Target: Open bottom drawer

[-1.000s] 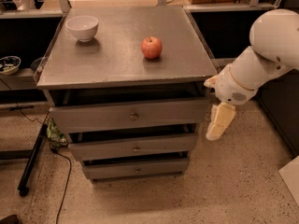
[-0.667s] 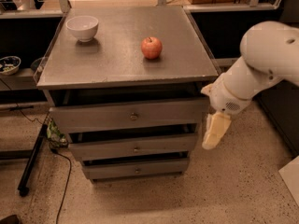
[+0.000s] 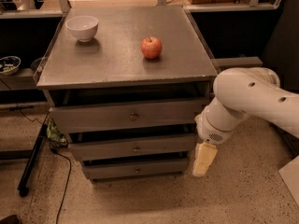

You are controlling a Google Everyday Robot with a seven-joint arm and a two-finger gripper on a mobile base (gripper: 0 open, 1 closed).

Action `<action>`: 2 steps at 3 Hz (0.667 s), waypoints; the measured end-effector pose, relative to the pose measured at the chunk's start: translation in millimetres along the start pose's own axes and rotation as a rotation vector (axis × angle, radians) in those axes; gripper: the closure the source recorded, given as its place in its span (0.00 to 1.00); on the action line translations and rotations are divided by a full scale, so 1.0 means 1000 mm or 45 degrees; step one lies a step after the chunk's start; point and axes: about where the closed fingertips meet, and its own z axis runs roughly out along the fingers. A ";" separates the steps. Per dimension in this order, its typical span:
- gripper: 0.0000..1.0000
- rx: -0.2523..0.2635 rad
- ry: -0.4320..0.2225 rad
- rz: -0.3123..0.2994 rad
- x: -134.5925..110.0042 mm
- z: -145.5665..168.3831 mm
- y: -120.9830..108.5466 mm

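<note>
A grey metal-look bench (image 3: 112, 66) seen from above, with three drawers stacked in its front: the top drawer (image 3: 93, 118), the middle drawer (image 3: 103, 149) and the bottom drawer (image 3: 112, 170), which sits lowest, just above the speckled floor (image 3: 243, 197). Each has one small round knob. On the bench top stand one white bowl (image 3: 82, 28) (back left) and one red apple (image 3: 152, 47), well apart. One white robot arm (image 3: 247, 101) reaches in from the right. Its cream end effector (image 3: 204, 159) points down just beside the bottom drawer's right end, with nothing visible in it. It is fully open; whether it touches the drawer cannot be told.
</note>
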 end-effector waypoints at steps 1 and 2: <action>0.00 -0.013 -0.001 0.001 -0.001 0.005 0.004; 0.00 -0.061 -0.007 0.005 -0.003 0.026 0.017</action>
